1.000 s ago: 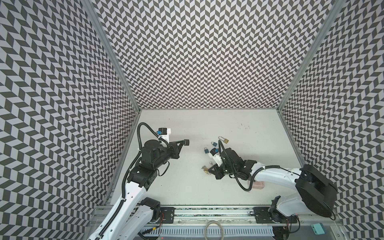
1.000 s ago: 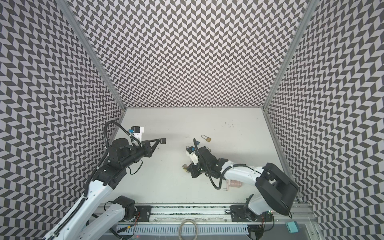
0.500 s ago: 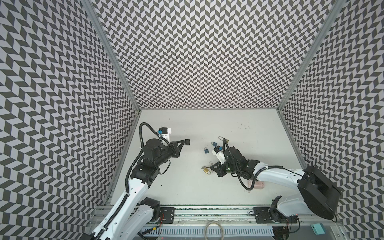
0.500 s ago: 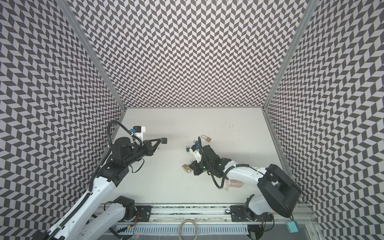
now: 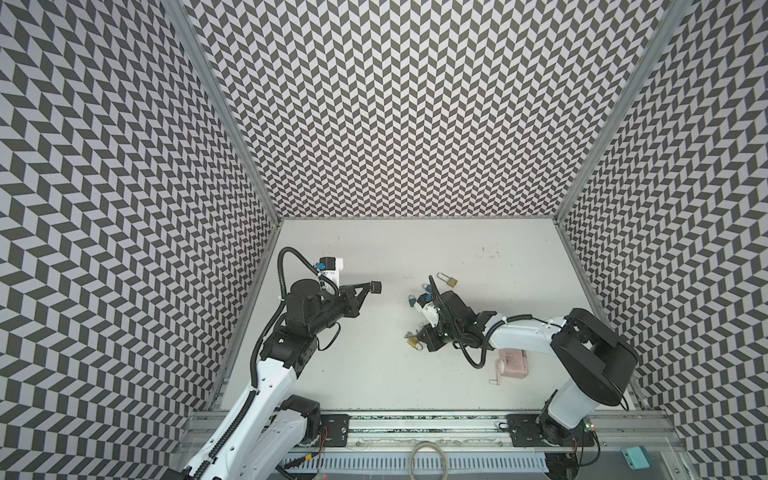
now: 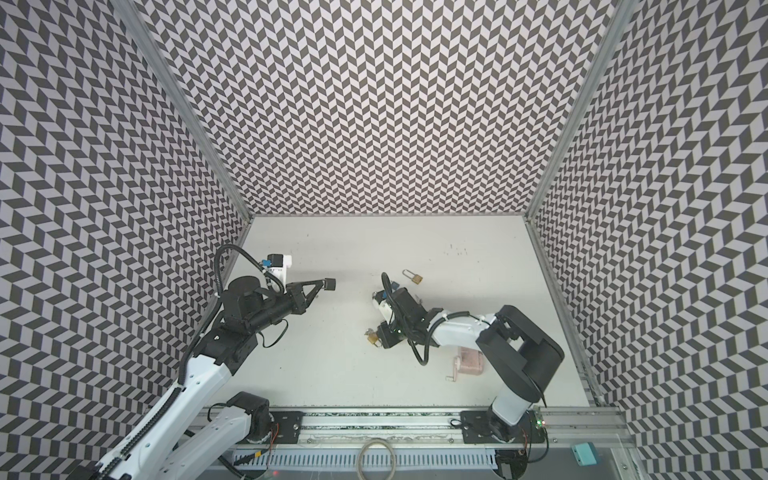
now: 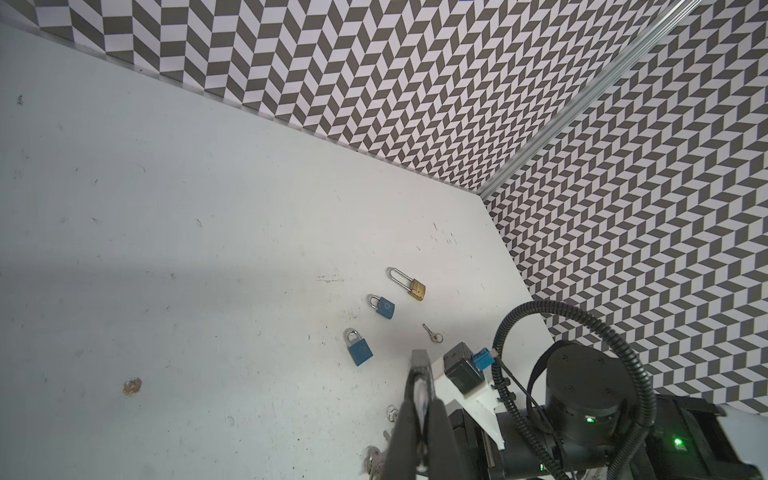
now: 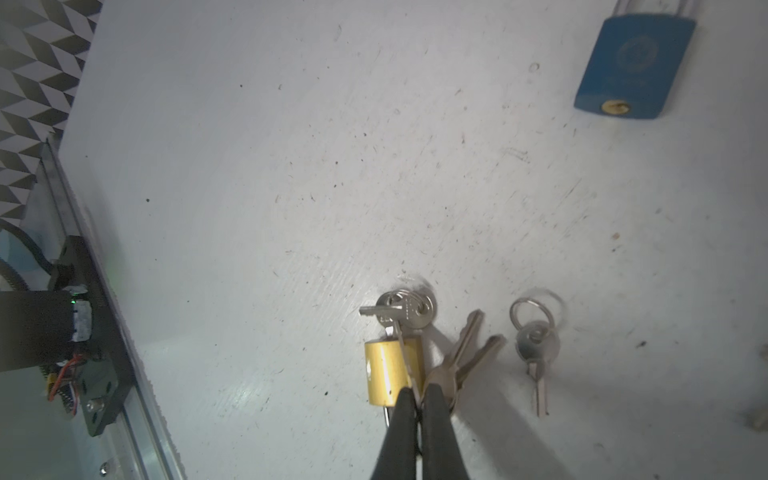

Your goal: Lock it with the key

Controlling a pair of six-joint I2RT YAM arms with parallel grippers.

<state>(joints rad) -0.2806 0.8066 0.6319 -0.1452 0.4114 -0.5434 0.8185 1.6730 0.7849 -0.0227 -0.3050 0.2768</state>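
A small brass padlock (image 8: 388, 370) lies on the table with a bunch of silver keys (image 8: 405, 311) at its keyhole end. It also shows in both top views (image 5: 412, 341) (image 6: 374, 338). My right gripper (image 8: 419, 397) is shut, low at the table, with its tips against the padlock's side. A thin metal strip from the bunch runs to the tips; whether it is pinched I cannot tell. My left gripper (image 5: 376, 287) (image 7: 420, 361) is shut and empty, held above the table's left part, well away from the padlock.
Two loose keys (image 8: 467, 353) and a key on a ring (image 8: 536, 336) lie beside the right jaws. Further off are two blue padlocks (image 7: 358, 349) (image 7: 384, 306), a long-shackle brass padlock (image 5: 448, 280) and a single small key (image 7: 432, 333). A pink object (image 5: 513, 362) lies under the right arm.
The right arm has shifted its elbow and wrist while its shut jaws stay at the brass padlock. The left arm has barely moved.
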